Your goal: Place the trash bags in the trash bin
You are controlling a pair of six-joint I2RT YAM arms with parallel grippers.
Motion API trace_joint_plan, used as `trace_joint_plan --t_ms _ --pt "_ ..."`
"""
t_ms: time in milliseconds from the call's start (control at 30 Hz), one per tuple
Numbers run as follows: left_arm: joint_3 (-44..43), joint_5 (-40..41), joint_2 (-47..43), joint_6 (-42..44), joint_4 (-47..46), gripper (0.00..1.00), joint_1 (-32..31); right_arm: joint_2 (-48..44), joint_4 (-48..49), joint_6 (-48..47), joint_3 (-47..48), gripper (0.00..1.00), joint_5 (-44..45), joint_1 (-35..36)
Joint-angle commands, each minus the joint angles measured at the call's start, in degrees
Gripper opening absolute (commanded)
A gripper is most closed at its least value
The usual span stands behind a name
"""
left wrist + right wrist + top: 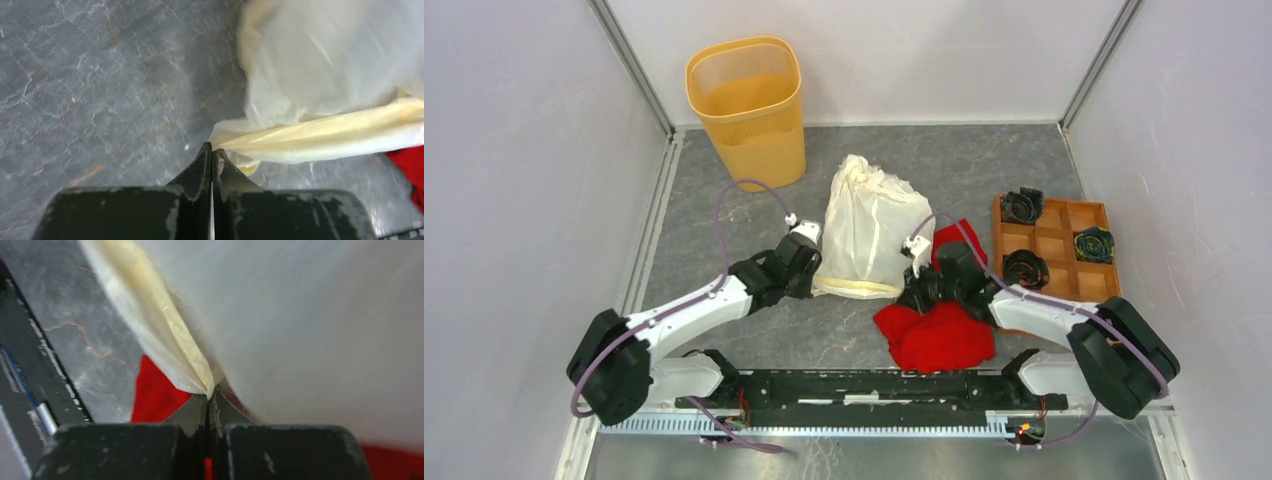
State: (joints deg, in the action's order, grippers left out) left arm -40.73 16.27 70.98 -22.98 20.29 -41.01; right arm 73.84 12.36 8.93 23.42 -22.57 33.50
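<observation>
left gripper (210, 150): clenching shut on the near-left corner of the trash bag (864, 235), catching only a sliver of film at the tips.
right gripper (208, 397): pinching the near-right corner of the same hem, again only at the tips.
bag position: lying on the table (984, 165) between both grippers, well apart from the trash bin (749, 110).
bin: standing upright at the far left, mouth open.
slip hazard: possibly losing the slick film on lifting, given so shallow a bite.
snag hazard: possibly dragging along the red cloth (934, 335) lying beneath the right gripper.
entry hazard: possibly draping over the rim or tipping the bin.
</observation>
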Motion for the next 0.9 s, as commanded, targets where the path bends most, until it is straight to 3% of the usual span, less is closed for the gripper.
trace_joint_plan --t_ms 0,100,200,267,300,367,433,533,600,733,867 --pt "-9.89 -3.06 -11.61 -0.64 -6.75 0.02 0.05 -6.48 2.28 0.10 15.61 0.01 -0.28 1.67" --pt "-29.30 -6.65 -4.96 3.71 -5.19 0.02 0.18 -3.40 -11.71 -4.84 40.24 0.01 4.94 1.62" --pt "-59.75 -14.36 4.26 5.71 -0.53 0.02 0.21 1.57 -26.31 -8.39 69.25 0.01 5.04 1.88" --pt "-70.52 -25.31 7.01 4.92 -2.90 0.02 0.15 1.39 -25.00 -7.76 79.95 0.01 1.39 2.26" --pt "-70.92 -30.59 6.52 4.14 -6.76 0.02 0.10 -0.53 -20.79 -6.39 78.92 0.01 -1.51 2.35" --pt "-64.21 -34.37 2.89 2.99 -14.71 0.02 -0.02 -6.94 -6.13 -2.91 66.94 0.01 -8.60 2.32" --pt "-51.26 -28.61 -3.10 3.00 -19.61 0.02 -0.03 -14.00 7.00 -1.57 49.03 0.01 -11.36 2.32" --pt "-28.52 -11.33 -7.76 1.05 -15.94 0.02 0.05 -18.24 11.33 -1.35 24.92 0.00 -1.27 2.37" --pt "-17.03 -0.91 -7.81 -2.24 -8.52 0.02 0.16 -13.94 10.37 0.76 13.41 0.00 0.96 2.30" --pt "-6.84 -1.91 -9.07 -6.80 -4.95 0.02 1.19 -6.63 7.65 7.03 9.92 0.00 -4.99 2.45" --pt "-14.19 -2.77 -12.74 -1.86 -4.86 0.02 1.20 -6.91 -3.39 2.23 22.56 0.00 -4.49 2.61"
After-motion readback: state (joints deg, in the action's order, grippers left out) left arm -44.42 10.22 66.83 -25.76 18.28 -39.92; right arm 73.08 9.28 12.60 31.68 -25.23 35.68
